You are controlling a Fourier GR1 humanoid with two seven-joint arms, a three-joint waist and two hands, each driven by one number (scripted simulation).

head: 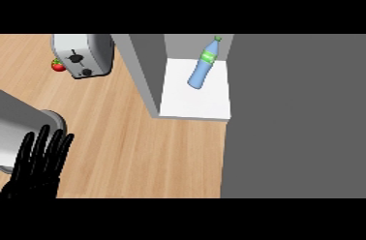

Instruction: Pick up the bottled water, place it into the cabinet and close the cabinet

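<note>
Inside, one bottle leans in one cabinet.

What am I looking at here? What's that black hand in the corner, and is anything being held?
You are looking steeply down from a humanoid robot's head at a wooden counter. The black shape at lower left is the robot's left hand, open, fingers straight, resting and holding nothing. Its right hand is out of view. The blue water bottle with a green label is inside the open cabinet, on its white shelf. The big grey panel at right is probably the cabinet door. At top left stand a toaster and a small red fruit.
</note>
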